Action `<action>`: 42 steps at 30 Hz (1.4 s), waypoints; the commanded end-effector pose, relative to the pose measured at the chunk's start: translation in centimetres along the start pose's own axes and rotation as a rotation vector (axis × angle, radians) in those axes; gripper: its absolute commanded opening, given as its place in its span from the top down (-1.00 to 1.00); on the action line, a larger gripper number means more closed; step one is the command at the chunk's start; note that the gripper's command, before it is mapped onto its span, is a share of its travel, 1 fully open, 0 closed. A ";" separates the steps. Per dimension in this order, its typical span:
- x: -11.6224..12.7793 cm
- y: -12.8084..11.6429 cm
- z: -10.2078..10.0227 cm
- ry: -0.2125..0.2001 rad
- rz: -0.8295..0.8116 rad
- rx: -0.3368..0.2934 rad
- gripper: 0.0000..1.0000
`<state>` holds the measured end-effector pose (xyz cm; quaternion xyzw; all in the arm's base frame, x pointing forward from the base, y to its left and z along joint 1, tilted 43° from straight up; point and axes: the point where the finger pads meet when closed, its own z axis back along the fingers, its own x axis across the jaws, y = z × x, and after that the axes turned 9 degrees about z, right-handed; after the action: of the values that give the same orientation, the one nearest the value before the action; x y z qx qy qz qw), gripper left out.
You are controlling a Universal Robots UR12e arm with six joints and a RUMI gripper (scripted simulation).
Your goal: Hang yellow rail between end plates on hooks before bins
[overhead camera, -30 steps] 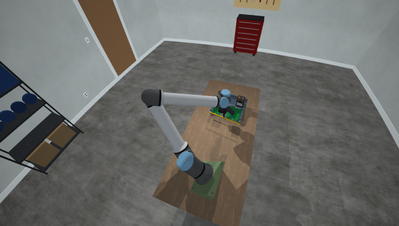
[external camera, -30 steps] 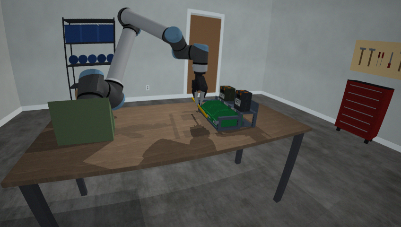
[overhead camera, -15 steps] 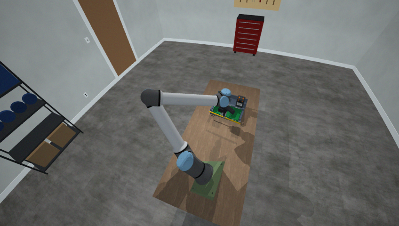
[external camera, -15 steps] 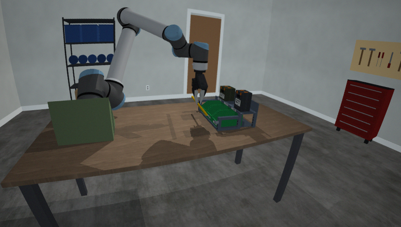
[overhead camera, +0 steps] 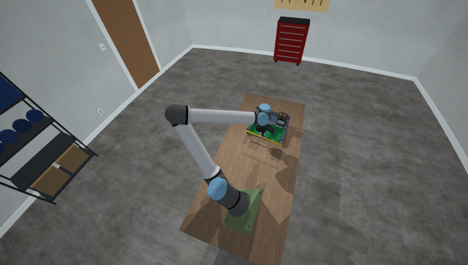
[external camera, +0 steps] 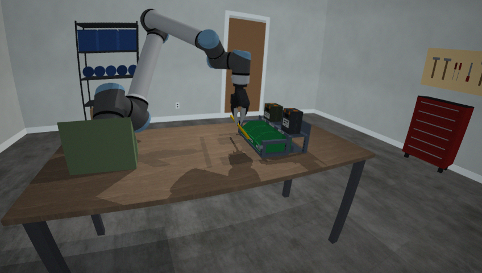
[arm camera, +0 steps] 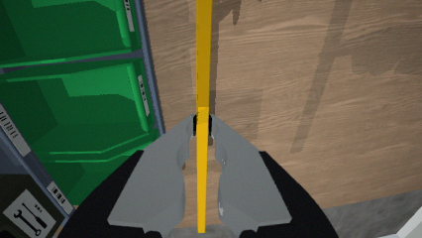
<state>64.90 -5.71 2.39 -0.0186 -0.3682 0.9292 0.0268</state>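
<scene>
I've got the jaws clamped on the yellow rail (arm camera: 203, 59), carried just off the near front of the green bins (arm camera: 74, 99) above the table (arm camera: 322, 124), so hanging it between the hook plates is still ahead.

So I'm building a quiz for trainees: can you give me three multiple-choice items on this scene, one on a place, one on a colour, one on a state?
1. Where is the yellow rail?
A. beside the green bins
B. on the floor
C. on the red tool chest

2. What colour is the arm's base plate?
A. red
B. green
C. blue

3. The claw is:
A. open
B. shut on nothing
C. shut on the rail

A: the wrist view shows the rail alongside the bins.
B: its free corner is green.
C: the fingers pinch the rail.
</scene>
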 end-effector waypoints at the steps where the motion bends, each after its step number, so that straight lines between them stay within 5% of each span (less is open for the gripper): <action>1: -0.3 0.1 0.5 0.006 0.003 0.005 1.00; 18: -0.5 0.1 0.6 0.006 0.005 0.006 1.00; 27: -6.6 -0.9 0.3 0.003 0.063 0.003 1.00; 42: -6.8 -0.8 0.6 0.007 0.064 0.005 1.00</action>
<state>71.22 -5.50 3.14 -0.0300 -0.3666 0.9299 -0.0021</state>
